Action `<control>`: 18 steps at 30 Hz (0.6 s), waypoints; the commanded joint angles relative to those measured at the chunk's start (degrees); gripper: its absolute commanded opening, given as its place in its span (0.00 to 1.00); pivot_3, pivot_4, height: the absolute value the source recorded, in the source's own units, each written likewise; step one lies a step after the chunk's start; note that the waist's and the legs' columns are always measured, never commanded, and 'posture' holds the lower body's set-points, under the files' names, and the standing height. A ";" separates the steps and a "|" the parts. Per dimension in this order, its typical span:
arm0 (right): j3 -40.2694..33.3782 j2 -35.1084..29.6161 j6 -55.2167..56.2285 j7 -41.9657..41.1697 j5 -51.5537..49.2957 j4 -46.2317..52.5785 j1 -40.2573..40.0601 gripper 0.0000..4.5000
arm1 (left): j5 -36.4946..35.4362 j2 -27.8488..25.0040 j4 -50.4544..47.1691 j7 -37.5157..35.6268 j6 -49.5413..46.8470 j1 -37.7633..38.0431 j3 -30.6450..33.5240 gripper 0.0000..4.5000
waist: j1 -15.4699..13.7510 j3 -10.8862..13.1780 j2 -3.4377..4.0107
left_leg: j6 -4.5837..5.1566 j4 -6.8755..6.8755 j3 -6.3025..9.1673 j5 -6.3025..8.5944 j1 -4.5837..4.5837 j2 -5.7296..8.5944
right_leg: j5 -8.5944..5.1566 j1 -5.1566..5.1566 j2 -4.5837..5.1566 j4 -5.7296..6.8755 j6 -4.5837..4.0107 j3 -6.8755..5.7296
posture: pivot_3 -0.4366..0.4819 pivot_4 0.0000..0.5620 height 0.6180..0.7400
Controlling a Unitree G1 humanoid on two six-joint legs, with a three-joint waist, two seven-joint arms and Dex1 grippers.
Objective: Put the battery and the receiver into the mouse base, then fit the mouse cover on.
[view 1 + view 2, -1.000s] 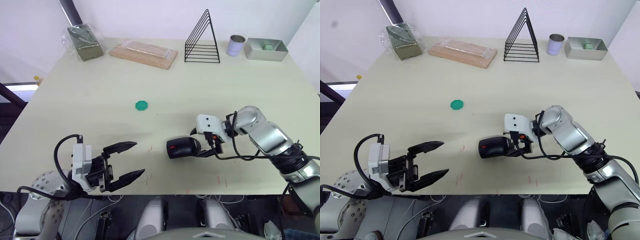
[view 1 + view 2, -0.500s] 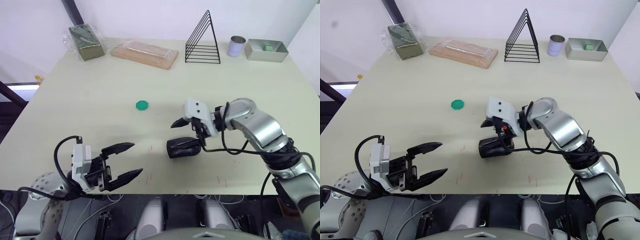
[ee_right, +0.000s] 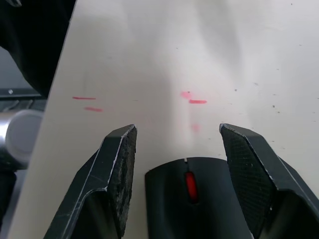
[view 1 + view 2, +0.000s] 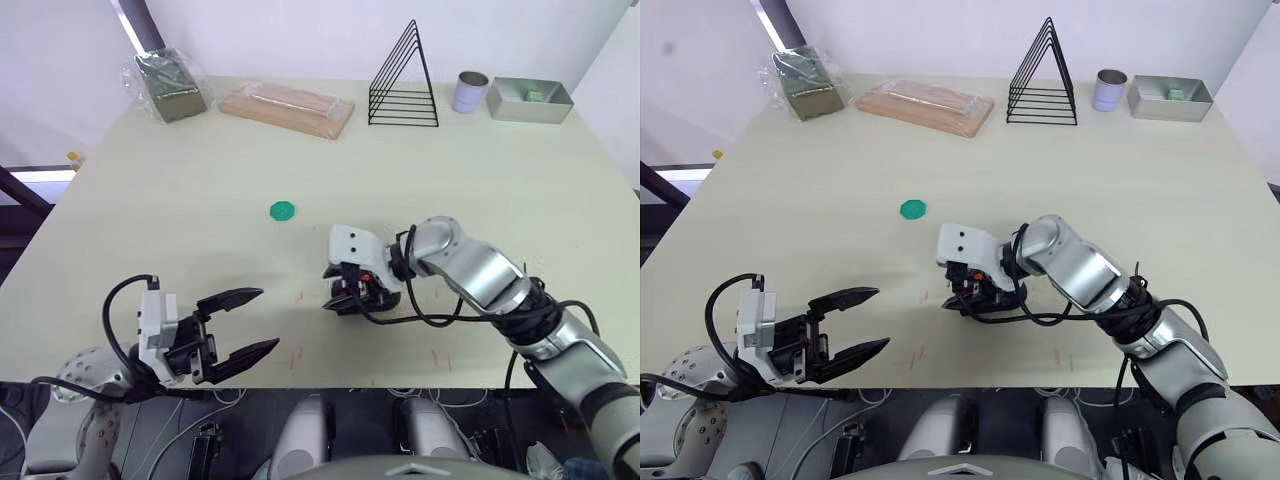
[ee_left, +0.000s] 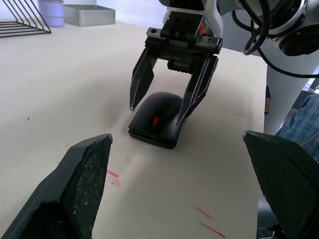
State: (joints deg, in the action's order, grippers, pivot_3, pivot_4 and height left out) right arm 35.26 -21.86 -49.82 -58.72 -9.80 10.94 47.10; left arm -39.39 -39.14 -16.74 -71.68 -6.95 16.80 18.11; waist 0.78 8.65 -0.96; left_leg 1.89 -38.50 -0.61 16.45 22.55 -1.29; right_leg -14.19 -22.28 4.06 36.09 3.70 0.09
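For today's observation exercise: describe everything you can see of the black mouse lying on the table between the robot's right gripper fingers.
The mouse is a black, smooth, plastic-looking oval with a domed top and a small red part along its midline. It lies flat on the pale table, near the front edge, close to faint red marks. The right gripper stands over it, closing, one finger on each side; whether they touch it cannot be told. The left gripper is open and apart from it.

The mouse base (image 5: 158,118) lies on the table (image 4: 200,190), between the right pincer's (image 5: 167,107) fingers.
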 commanded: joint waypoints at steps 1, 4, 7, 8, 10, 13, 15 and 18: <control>0.42 0.49 -0.18 0.12 0.19 0.51 1.50 0.62 | 0.29 -0.65 -0.38 -0.45 1.18 0.25 1.67 1.00 | 0.01 0.00 0.00 | 0.00 0.00 0.00 0.00 0.00 0.00 | 0.00 0.00 0.00 0.00 0.00 0.00 | 0.48 0.27 1.00; 0.33 0.85 -0.52 0.32 0.11 0.39 1.60 0.56 | 0.33 -0.61 -0.44 -0.39 1.20 0.31 1.64 1.00 | 0.03 0.00 0.00 | 0.00 0.00 -0.01 0.00 0.00 0.01 | 0.00 0.00 0.00 0.00 0.00 0.00 | 0.48 0.27 1.00; 0.51 0.92 -0.35 0.33 0.35 0.26 1.63 0.35 | 0.36 -0.61 -0.51 -0.32 1.13 0.27 1.55 1.00 | 0.02 0.01 0.01 | 0.00 0.00 0.00 0.00 0.00 0.00 | 0.00 0.00 0.00 0.00 0.00 0.00 | 0.48 0.27 1.00; 0.62 0.97 -0.31 0.39 0.44 0.26 1.53 0.35 | 0.37 -0.60 -0.60 -0.28 1.12 0.31 1.52 1.00 | 0.03 0.01 0.02 | 0.00 0.00 0.00 0.00 0.00 0.00 | 0.00 0.00 0.00 0.00 0.00 0.00 | 0.48 0.27 1.00; 0.89 1.03 -0.01 0.49 0.72 -0.11 1.29 0.35 | 0.45 -0.61 -0.69 -0.18 1.06 0.24 1.41 1.00 | 0.03 0.02 0.03 | 0.00 0.00 0.00 0.00 0.00 0.00 | 0.00 0.00 0.00 0.01 0.00 0.00 | 0.48 0.27 1.00; 1.07 1.05 0.04 0.59 0.91 -0.29 1.01 0.35 | 0.50 -0.58 -0.80 -0.17 1.08 0.31 1.40 1.00 | 0.03 0.03 0.05 | 0.00 0.00 0.00 0.00 0.00 0.01 | 0.00 0.00 -0.01 0.01 0.00 0.00 | 0.48 0.27 1.00; 1.33 0.99 0.22 0.64 1.19 -0.79 0.88 0.35 | 0.58 -0.54 -0.80 -0.15 1.04 0.22 1.36 1.00 | 0.03 0.03 0.04 | 0.00 0.00 0.00 0.00 0.00 0.01 | 0.00 0.00 -0.01 0.01 0.00 0.00 | 0.48 0.27 1.00; 1.94 0.87 0.62 0.69 1.83 -2.03 0.82 0.35 | 0.72 -0.54 -0.74 -0.10 0.93 -0.01 1.29 1.00 | 0.03 0.03 0.04 | 0.00 0.00 -0.01 0.00 0.00 0.02 | 0.00 0.00 -0.01 0.01 0.00 0.00 | 0.48 0.27 1.00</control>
State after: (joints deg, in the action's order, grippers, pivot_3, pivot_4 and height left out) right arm 37.31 -21.03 -49.95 -58.16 -8.29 8.43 47.14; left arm -38.44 -39.14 -16.72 -71.59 -6.88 16.85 18.11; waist 0.81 8.68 -0.92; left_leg 1.89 -38.51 -0.62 16.45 22.55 -1.27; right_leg -14.19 -22.28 4.05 36.11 3.71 0.08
